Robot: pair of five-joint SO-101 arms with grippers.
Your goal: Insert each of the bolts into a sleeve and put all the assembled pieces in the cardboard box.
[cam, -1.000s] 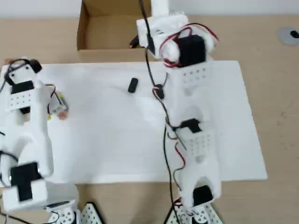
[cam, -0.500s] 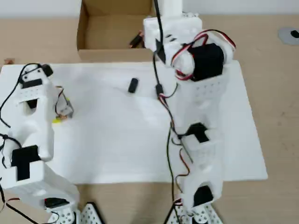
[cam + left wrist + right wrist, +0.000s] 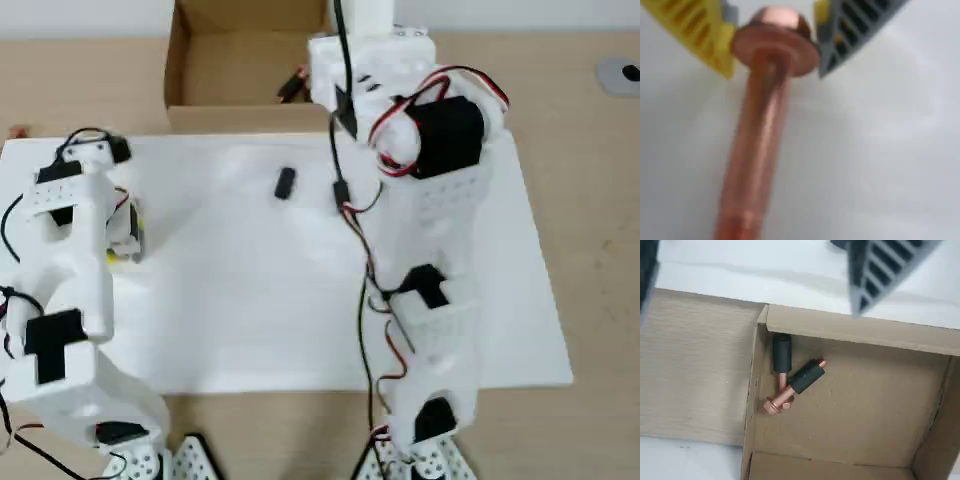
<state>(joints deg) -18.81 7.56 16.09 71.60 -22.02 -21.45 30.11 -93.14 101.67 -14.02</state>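
My left gripper (image 3: 775, 42) is shut on the head of a copper bolt (image 3: 760, 150), which lies between a yellow and a grey finger with its shank pointing away over the white mat. In the high view this gripper (image 3: 125, 235) is at the mat's left edge. A black sleeve (image 3: 285, 182) lies alone on the mat, near the cardboard box (image 3: 190, 70). My right gripper (image 3: 750, 300) hangs open and holds nothing above the box's (image 3: 850, 327) near wall. Two assembled pieces (image 3: 805, 377) lie crossed in a corner of the box.
The white mat (image 3: 250, 300) covers most of the wooden table. The right arm (image 3: 420, 130) stretches from the front edge up to the box and covers the mat's right half. A grey disc (image 3: 618, 75) sits at the far right.
The right arm has swung a little to the right above the box. The left arm has shifted and turned its wrist at the mat's left edge, with the bolt still in its gripper.
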